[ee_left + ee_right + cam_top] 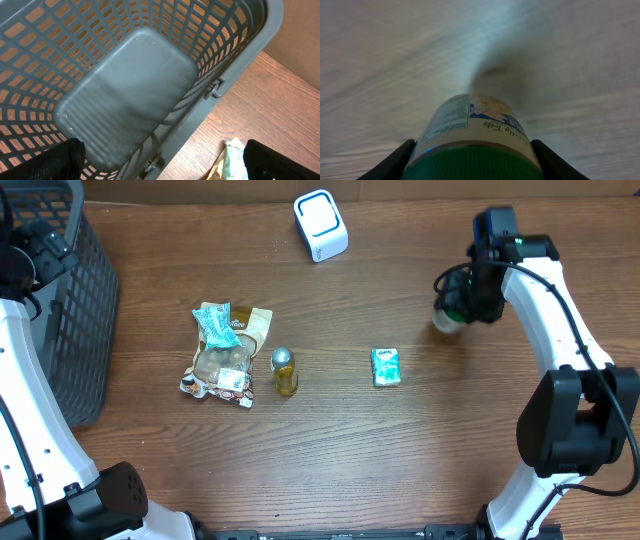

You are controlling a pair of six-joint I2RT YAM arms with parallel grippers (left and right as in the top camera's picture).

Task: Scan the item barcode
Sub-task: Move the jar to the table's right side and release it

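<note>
One jar (pixel 470 125) is clamped in our right gripper (pixel 462 302) above the bench (pixel 450 440), right of the scanner (pixel 320 225). Our left gripper (pixel 162 160) gapes over the basket (pixel 270 20). The barcode might face away, so no beep.

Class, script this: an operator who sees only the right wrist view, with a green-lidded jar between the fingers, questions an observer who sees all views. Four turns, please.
Operator: Where's the scanner?
Observer: A white box, likely the scanner, stands at the far table edge, apart from the right gripper.
Operator: And the left gripper?
Observer: Open, above the grey basket.
</note>
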